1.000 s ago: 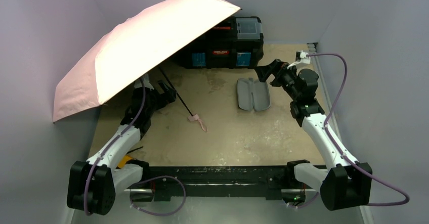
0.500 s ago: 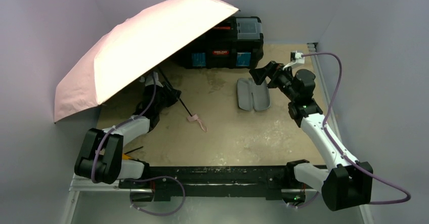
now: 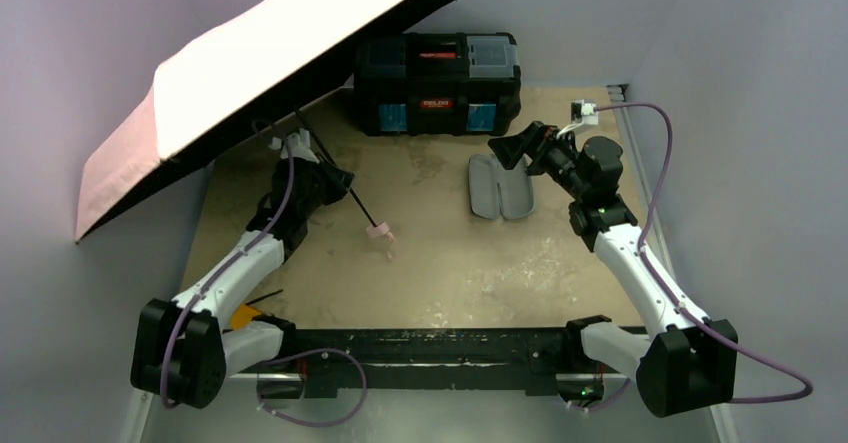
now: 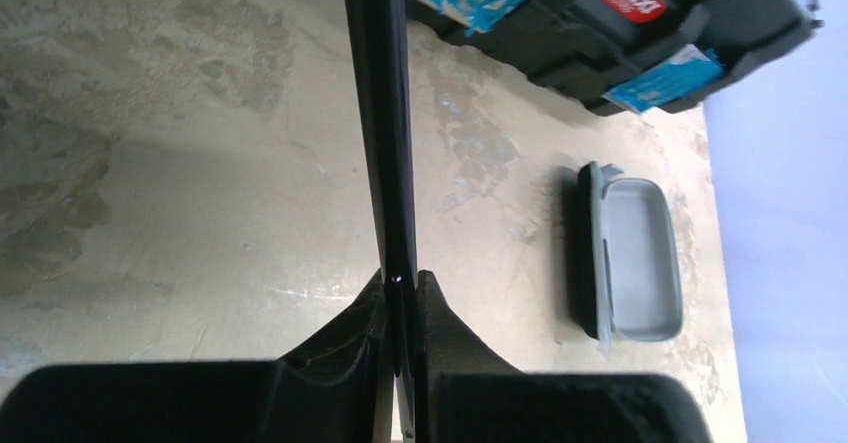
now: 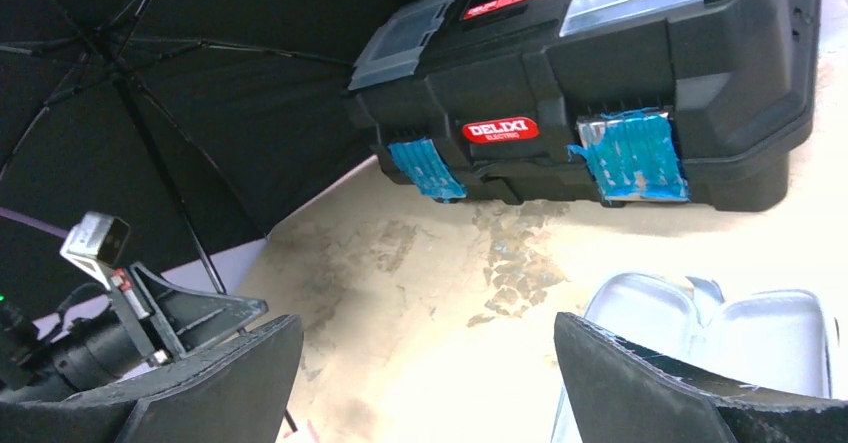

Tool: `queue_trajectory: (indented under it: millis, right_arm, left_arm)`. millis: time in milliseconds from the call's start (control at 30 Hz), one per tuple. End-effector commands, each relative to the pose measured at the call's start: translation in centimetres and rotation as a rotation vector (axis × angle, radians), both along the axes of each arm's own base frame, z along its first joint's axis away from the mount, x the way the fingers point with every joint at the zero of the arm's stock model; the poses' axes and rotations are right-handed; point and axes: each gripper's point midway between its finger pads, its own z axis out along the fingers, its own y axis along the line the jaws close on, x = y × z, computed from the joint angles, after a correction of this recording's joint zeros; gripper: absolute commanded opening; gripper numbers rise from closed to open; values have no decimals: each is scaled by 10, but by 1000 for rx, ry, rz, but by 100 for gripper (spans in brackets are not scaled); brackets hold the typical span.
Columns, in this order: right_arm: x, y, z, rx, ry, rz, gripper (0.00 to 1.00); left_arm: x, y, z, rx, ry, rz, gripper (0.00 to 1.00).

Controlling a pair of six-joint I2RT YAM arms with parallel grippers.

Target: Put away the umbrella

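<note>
Pink fabric umbrella (image 3: 250, 63) stands open over the table's (image 3: 450, 263) left side, likely light but floppy; left gripper (image 4: 400, 288) pinches its thin, stiff shaft (image 4: 385, 113), the sensible hold; right gripper (image 5: 425, 373) gapes empty.

The left fingers (image 4: 442, 325) have closed on the umbrella (image 3: 250, 58) shaft, and its canopy has tipped up off the toolbox (image 3: 440, 88).

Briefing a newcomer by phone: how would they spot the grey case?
Find the black toolbox at the back of the table. In front of it, rightward, by the right gripper, lies the case. It is small, grey, oblong and open; the umbrella is big and pink.
</note>
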Motion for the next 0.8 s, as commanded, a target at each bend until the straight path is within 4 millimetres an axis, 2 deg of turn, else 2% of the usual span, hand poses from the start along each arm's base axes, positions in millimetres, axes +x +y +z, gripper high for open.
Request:
queue_trajectory:
  millis: [0,200,467,767]
  right_arm:
    - [-9,13,54,54,-123,67,99]
    - [-20,24,85,76,-168,132,99]
    - [-37,48,118,123,-219,253,99]
    - [-72,81,175,202,-324,442,99]
  left_arm:
    - [-10,-8,77,68,-164,-111,0]
    - [-47,-15,108,115,-202,-245,0]
    - [-89,-26,151,89,-278,-387,0]
    - [-126,-48,208,-10,-367,-547,0]
